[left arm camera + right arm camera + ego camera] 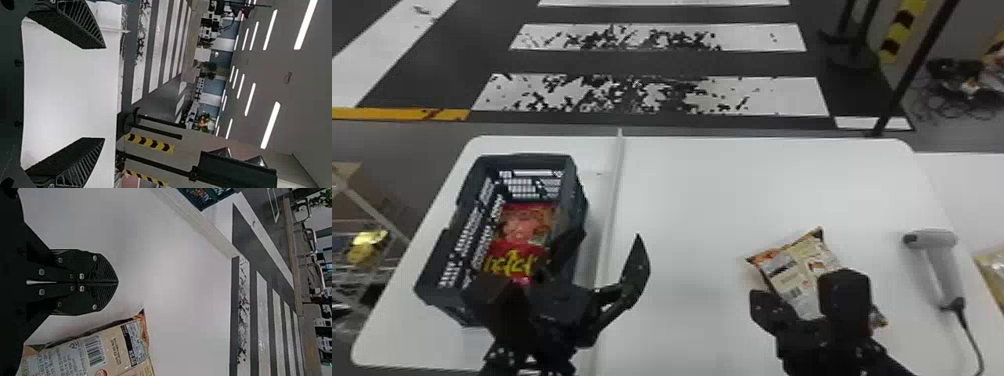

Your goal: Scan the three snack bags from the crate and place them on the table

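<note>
The beige bag (pixel 794 275) lies on the table (pixel 682 200) beside the right gripper (pixel 116 282), whose fingers are pressed together; a careless sideways sweep could shove the bag along. The left gripper (pixel 104 93), spread wide, is by the crate (pixel 524 157) holding a red bag (pixel 504 255); if lowered, it might snag the crate's side

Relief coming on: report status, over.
Left hand open by crate. Right hand shut beside pale bag. Red bag in crate, left hand partly hiding it.

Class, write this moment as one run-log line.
left gripper: open, near crate | right gripper: shut, beside beige bag | scanner, beige bag: on table | red packaging: in crate
</note>
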`<act>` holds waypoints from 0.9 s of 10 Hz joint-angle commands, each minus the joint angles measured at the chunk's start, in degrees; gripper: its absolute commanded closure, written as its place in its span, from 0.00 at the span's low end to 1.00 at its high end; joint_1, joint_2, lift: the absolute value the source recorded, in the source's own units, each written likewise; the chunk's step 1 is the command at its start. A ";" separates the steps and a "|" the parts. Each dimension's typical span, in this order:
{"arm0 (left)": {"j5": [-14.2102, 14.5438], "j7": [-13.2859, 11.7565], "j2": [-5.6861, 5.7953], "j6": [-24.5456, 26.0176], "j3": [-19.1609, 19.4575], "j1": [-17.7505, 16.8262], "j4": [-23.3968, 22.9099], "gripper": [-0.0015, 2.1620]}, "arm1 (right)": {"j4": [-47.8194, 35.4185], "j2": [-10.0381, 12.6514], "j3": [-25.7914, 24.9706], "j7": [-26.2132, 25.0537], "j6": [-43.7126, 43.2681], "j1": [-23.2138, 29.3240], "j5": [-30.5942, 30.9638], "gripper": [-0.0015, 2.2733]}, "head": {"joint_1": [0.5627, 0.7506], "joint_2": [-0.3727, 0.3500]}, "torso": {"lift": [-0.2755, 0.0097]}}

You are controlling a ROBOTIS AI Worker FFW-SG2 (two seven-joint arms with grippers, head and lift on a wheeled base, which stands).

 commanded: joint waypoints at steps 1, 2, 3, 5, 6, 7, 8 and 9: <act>0.00 -0.08 0.57 0.00 -0.33 -0.09 -0.05 0.01 | 2.43 0.21 0.83 -1.83 -1.22 -1.73 1.46 0.78 | 0.70 0.60 | 0.75; 0.00 -0.08 0.75 0.18 -0.50 -0.26 0.03 0.01 | 3.84 0.12 0.83 -2.80 -1.39 -2.79 1.72 0.78 | 0.70 0.59 | 0.75; 0.00 -0.08 0.92 0.18 -0.94 -0.53 0.12 0.01 | 5.07 0.21 0.83 -3.23 -1.74 -3.58 2.16 0.78 | 0.70 0.58 | 0.75; 0.00 0.00 0.92 0.18 -1.38 -0.88 0.21 0.01 | 8.32 0.38 0.83 -4.64 -1.92 -5.77 2.78 0.78 | 0.70 0.55 | 0.75; 0.00 0.00 0.92 0.18 -1.47 -0.97 0.21 0.01 | 9.73 0.38 0.83 -5.08 -2.10 -6.92 3.13 0.78 | 0.70 0.53 | 0.75; 0.00 0.00 0.92 0.18 -1.47 -0.97 0.21 0.01 | 11.05 0.38 0.57 -6.05 -2.10 -8.15 3.48 0.78 | 0.70 0.52 | 0.75; 0.00 0.00 0.92 0.18 -1.47 -0.97 0.21 0.01 | 12.37 0.38 0.22 -6.49 -2.10 -9.64 3.57 0.78 | 0.70 0.50 | 0.75; 0.00 0.00 0.92 0.18 -1.56 -0.97 0.21 0.01 | 13.68 0.38 -0.05 -7.45 -1.92 -11.14 3.57 0.78 | 0.70 0.49 | 0.75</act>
